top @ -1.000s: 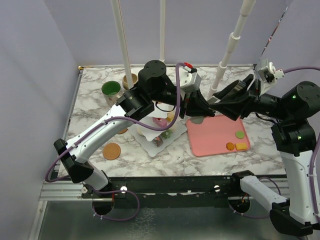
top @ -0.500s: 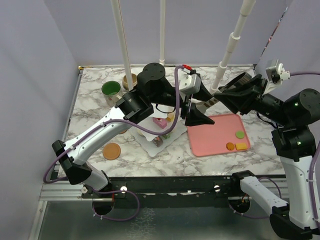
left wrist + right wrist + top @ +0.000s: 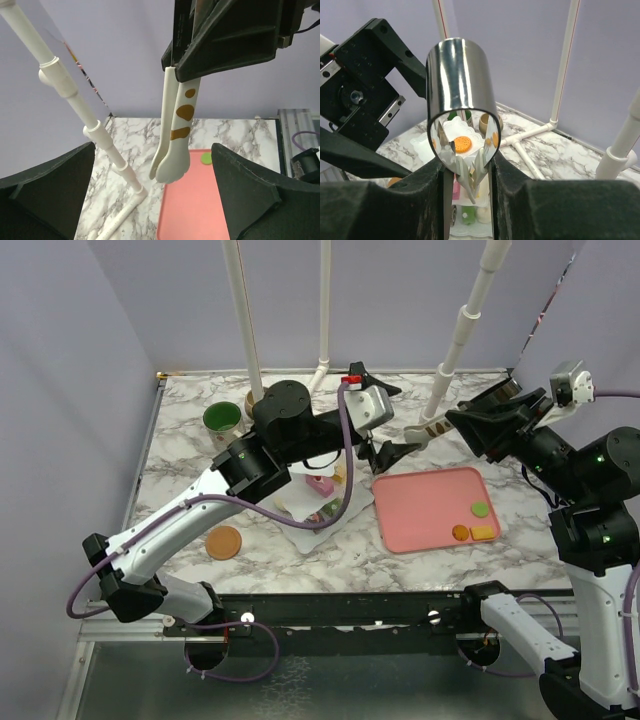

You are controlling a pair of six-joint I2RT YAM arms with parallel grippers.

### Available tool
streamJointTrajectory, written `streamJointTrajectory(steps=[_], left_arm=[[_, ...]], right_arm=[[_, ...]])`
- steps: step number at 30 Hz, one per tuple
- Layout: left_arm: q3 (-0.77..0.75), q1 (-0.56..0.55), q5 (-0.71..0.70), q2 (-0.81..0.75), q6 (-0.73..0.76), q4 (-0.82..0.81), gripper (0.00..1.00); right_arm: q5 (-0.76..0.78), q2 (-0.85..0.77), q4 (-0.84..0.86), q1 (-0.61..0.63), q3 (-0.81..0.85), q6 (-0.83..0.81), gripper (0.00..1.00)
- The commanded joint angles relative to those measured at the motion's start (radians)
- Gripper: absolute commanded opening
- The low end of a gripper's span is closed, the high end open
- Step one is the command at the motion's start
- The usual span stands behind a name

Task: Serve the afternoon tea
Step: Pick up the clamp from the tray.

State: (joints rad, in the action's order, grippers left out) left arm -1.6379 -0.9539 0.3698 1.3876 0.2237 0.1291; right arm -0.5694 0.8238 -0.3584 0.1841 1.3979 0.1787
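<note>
White tongs with brown spots (image 3: 428, 430) hang in the air over the back of the table, and my right gripper (image 3: 478, 426) is shut on their handle end. In the right wrist view the tongs' shiny steel loop (image 3: 460, 75) sticks up between my right gripper's (image 3: 468, 200) fingers. My left gripper (image 3: 395, 420) stands wide open just left of the tongs (image 3: 175, 145), and nothing sits within my left gripper (image 3: 152, 187). The white tiered stand (image 3: 318, 502) holds small pastries, with an orange biscuit (image 3: 462, 145) on its top plate. The green-lined mug (image 3: 222, 420) and beige mug (image 3: 255, 400) stand back left. A brown coaster (image 3: 224, 541) lies front left.
The flat pink tray (image 3: 430, 515) lies right of the stand with a green round (image 3: 481, 509), an orange round (image 3: 460, 533) and a yellow square (image 3: 484, 532) on it. White pipe posts (image 3: 455, 340) rise along the back edge, one close behind the tongs.
My left gripper has opened, let go of the tongs and pulled back to the left. My right gripper has closed further on the tongs and carried them right and up.
</note>
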Motion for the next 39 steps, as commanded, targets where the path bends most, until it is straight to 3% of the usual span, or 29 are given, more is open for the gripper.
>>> streamJointTrajectory(steps=[1,7,10,14,19,23,29,31,39], left_arm=[[0.041,-0.068,-0.155,0.008,0.101,-0.044,0.99],[0.035,-0.158,-0.222,0.064,0.244,-0.033,0.99],[0.031,-0.197,-0.344,0.093,0.360,-0.054,0.99],[0.042,-0.247,-0.609,0.138,0.501,-0.149,0.99],[0.087,-0.250,-0.681,0.135,0.558,-0.232,0.99],[0.133,-0.250,-0.676,0.120,0.591,-0.234,0.79],[0.181,-0.251,-0.634,0.088,0.634,-0.267,0.23],[0.175,-0.251,-0.637,0.088,0.630,-0.275,0.18],[0.170,-0.255,-0.618,0.082,0.601,-0.286,0.17]], right_arm=[[0.047,-0.007,0.039,-0.002,0.006,0.047,0.11],[0.048,-0.002,0.079,-0.002,-0.010,0.139,0.12],[0.034,-0.006,0.099,-0.003,-0.029,0.164,0.13],[0.027,0.005,0.084,-0.003,-0.029,0.179,0.13],[0.022,-0.001,0.056,-0.003,-0.030,0.175,0.14],[0.017,0.002,0.033,-0.003,-0.015,0.176,0.15],[-0.053,0.033,-0.015,-0.003,0.018,0.180,0.19],[-0.079,0.044,-0.031,-0.003,0.021,0.178,0.21],[-0.193,0.078,-0.071,-0.003,-0.001,0.182,0.48]])
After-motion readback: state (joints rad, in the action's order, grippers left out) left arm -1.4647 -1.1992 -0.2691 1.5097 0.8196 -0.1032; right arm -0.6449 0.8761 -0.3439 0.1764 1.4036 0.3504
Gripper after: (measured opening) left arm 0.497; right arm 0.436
